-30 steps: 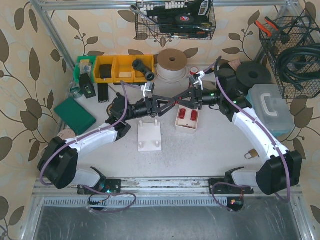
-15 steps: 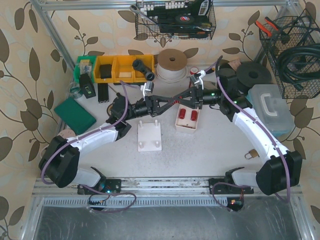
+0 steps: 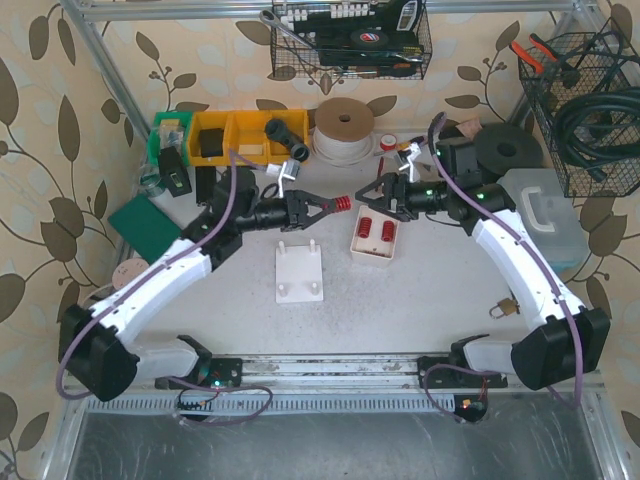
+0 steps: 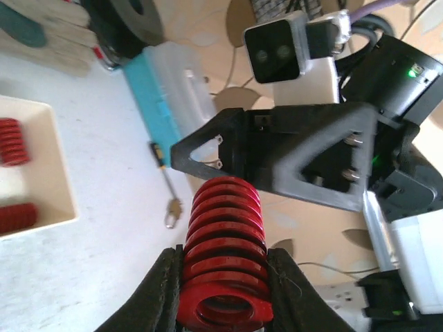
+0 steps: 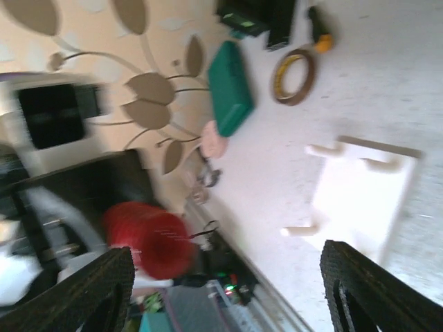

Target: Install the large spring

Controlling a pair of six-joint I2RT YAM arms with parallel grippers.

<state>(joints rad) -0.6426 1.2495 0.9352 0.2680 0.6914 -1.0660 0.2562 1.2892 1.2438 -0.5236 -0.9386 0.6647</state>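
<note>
The large red spring (image 3: 340,206) hangs in the air above the table, and my left gripper (image 3: 330,207) is shut on its near end. In the left wrist view the spring (image 4: 225,249) sits clamped between both black fingers (image 4: 160,290). My right gripper (image 3: 368,197) faces it from the right, open, a short gap away and holding nothing. Its wrist view shows the spring (image 5: 149,238) blurred ahead and the white peg base (image 5: 360,190) below. The base (image 3: 299,270) lies on the table under the left gripper.
A cream tray (image 3: 374,249) with two small red springs stands right of the base. Yellow bins (image 3: 240,135), a tape roll (image 3: 345,125), black discs (image 3: 505,150) and a teal case (image 3: 540,215) line the back. A green box (image 3: 150,230) lies left, a padlock (image 3: 503,308) right.
The left gripper shut on the spring while the right still held it. The right then opened and drew back right, and the left arm pulled the spring leftwards.
</note>
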